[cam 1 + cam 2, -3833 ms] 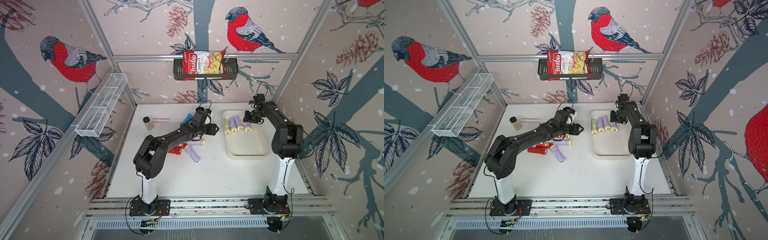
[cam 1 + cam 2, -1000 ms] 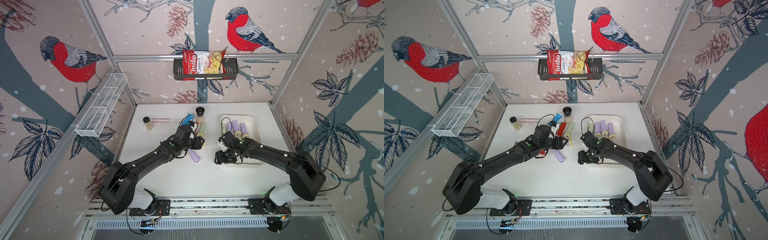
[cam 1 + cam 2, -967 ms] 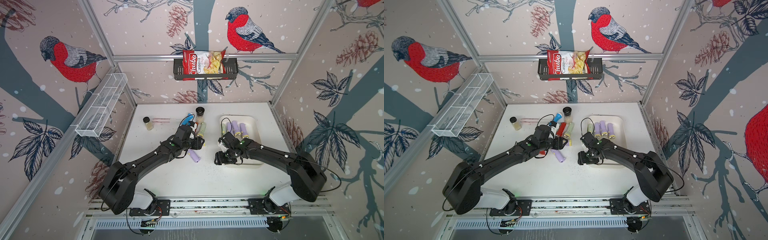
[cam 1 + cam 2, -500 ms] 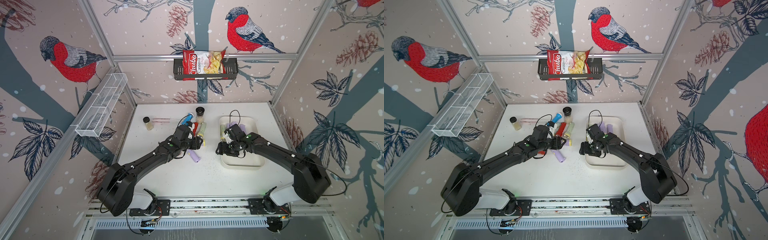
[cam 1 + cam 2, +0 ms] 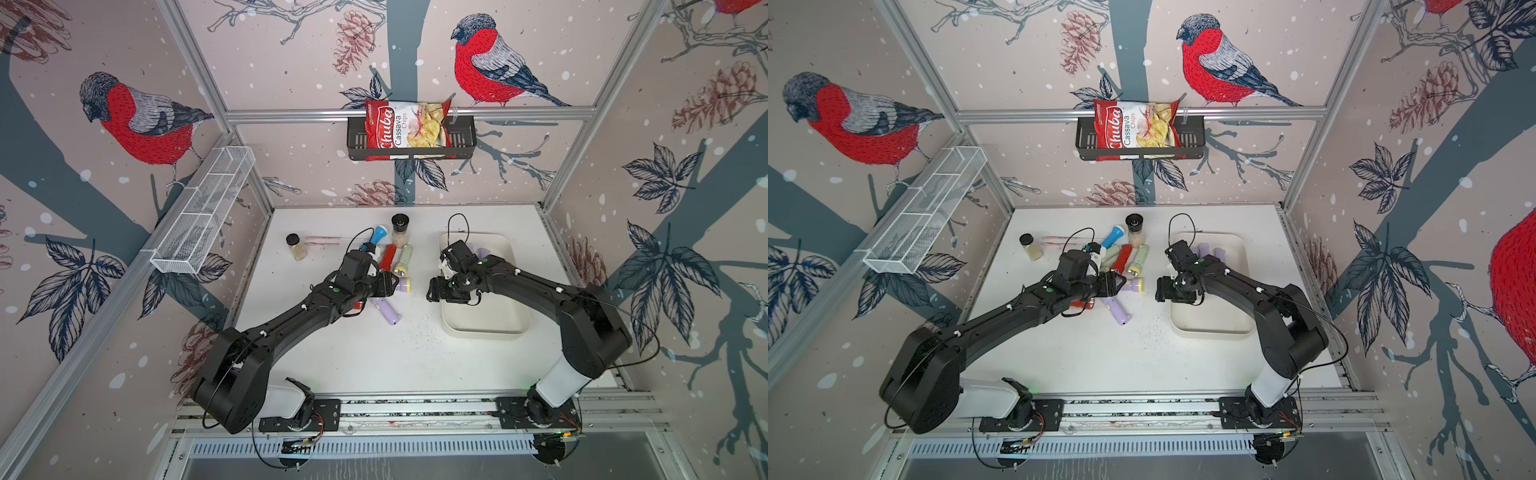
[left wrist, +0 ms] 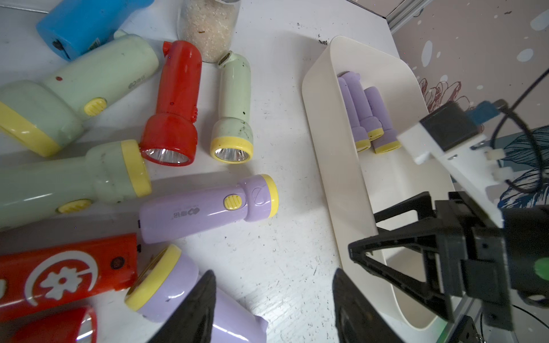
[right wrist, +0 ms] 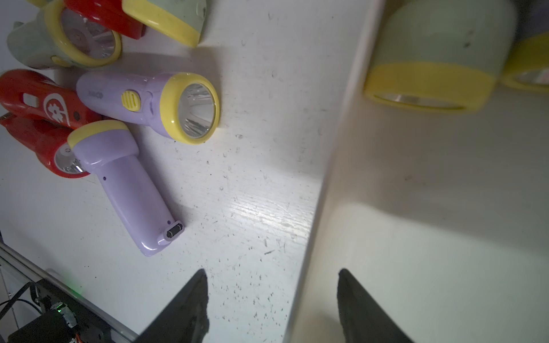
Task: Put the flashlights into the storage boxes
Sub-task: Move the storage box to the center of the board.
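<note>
Looking through the wrist views, you see the left pincer (image 6: 273, 276) and right pincer (image 7: 270, 273) both apart and empty, the right straddling the left rim of the tray (image 5: 486, 332). Lilac flashlights (image 6: 367, 118) lie at its far end; only the right wrist view shows the pale green flashlight (image 7: 439, 56) beside them, while loose flashlights (image 5: 388, 311) crowd the bench (image 5: 374, 365).
</note>
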`<control>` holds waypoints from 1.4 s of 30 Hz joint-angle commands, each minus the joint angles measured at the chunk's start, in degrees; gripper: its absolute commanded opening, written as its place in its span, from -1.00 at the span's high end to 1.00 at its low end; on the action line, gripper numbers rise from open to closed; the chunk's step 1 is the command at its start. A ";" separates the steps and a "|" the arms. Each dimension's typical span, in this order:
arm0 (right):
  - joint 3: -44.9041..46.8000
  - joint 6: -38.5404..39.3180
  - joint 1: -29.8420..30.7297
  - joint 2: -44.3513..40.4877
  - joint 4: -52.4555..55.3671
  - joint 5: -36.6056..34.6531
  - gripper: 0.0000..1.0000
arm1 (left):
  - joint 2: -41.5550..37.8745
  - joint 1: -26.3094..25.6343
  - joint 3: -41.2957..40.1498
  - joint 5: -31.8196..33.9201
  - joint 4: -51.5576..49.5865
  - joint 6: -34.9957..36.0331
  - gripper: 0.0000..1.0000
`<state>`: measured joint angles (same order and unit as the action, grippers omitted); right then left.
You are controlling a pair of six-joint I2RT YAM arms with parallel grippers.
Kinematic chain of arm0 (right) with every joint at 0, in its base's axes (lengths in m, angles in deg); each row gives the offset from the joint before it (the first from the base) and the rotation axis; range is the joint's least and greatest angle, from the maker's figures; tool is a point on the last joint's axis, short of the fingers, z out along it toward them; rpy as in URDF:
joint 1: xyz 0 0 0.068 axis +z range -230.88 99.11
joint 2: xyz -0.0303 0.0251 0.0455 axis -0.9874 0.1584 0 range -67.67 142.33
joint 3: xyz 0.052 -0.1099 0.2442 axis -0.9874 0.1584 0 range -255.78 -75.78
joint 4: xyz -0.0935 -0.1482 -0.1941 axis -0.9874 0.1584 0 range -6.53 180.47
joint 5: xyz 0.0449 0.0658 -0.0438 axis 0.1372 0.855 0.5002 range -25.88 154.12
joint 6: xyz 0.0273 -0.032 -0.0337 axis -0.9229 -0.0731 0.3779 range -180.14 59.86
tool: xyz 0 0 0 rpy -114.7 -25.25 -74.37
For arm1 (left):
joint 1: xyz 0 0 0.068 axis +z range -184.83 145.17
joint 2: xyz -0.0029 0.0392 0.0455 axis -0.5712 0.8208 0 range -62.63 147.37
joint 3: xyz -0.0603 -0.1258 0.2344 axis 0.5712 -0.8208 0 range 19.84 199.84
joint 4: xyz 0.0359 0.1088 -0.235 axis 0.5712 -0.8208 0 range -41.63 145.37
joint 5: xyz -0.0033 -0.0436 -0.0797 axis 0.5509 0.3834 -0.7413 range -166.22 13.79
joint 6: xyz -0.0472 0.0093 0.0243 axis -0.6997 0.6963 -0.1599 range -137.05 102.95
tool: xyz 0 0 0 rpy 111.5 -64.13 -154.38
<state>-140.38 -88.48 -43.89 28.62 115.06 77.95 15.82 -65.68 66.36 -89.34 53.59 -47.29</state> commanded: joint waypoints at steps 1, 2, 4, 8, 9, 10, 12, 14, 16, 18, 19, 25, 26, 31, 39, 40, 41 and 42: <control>-1.46 1.63 0.95 1.70 0.30 -1.19 -0.35 | 0.12 0.19 0.51 -0.76 1.75 -0.53 -0.24; -1.79 1.80 1.26 2.24 0.26 -1.34 -0.34 | 0.12 0.22 0.56 -0.81 1.78 -0.51 -0.24; -2.41 2.14 1.87 3.09 0.44 -1.65 -0.30 | 0.16 0.21 0.63 -0.85 1.65 -0.49 -0.24; -2.84 2.45 3.29 4.09 0.90 -1.70 -0.12 | 0.03 0.20 0.30 -0.67 1.60 -0.45 -0.24; -2.75 2.37 3.51 4.19 1.01 -1.76 -0.07 | 0.06 0.22 0.16 -0.76 1.69 -0.52 -0.24; -2.51 2.13 3.86 4.11 1.04 -1.78 -0.03 | 0.18 0.18 0.14 -0.85 1.76 -0.53 -0.24; -1.75 1.79 4.54 3.84 1.03 -1.52 0.03 | 0.37 0.24 0.12 -1.07 1.95 -0.61 -0.24; -0.79 1.36 5.36 3.49 1.05 -1.19 0.07 | 0.64 0.23 0.06 -1.35 2.20 -0.61 -0.24; 0.31 0.72 6.25 2.90 1.04 -0.92 0.08 | 0.65 0.21 -0.03 -1.48 2.30 -0.63 -0.23; 1.48 0.06 7.14 2.12 1.14 -0.69 0.08 | 0.58 0.20 -0.25 -1.55 2.22 -0.61 -0.24; 2.10 -0.30 7.61 1.66 1.19 -0.65 0.07 | 0.48 0.21 -0.29 -1.46 2.09 -0.56 -0.24; 5.12 -2.92 9.49 -2.06 0.84 -0.89 -0.31 | 0.39 0.20 -0.82 -1.53 2.09 -0.55 -0.24; 5.58 -3.34 9.70 -2.54 0.84 -0.95 -0.30 | 0.39 0.19 -0.87 -1.60 2.16 -0.57 -0.24; 9.14 -5.00 10.81 -5.21 1.08 -0.65 -0.30 | 0.47 0.19 -1.33 -2.03 2.42 -0.83 -0.23; 13.17 -6.58 12.14 -9.25 1.48 -0.81 -0.30 | 0.43 0.20 -1.96 -2.06 2.65 -1.10 -0.23; 13.27 -6.63 12.22 -9.73 1.73 -0.97 -0.30 | 0.35 0.24 -2.09 -2.15 2.64 -1.22 -0.23; 13.27 -6.60 12.30 -10.12 2.04 -1.19 -0.30 | 0.23 0.20 -2.21 -2.10 2.60 -1.28 -0.23; 12.99 -6.48 12.31 -10.55 2.36 -1.60 -0.30 | 0.21 0.23 -2.33 -2.08 2.71 -1.24 -0.23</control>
<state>-127.29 -94.49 -31.78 19.05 115.76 76.70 16.35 -65.57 64.22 -91.00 54.57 -48.31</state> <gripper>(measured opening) 0.652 0.615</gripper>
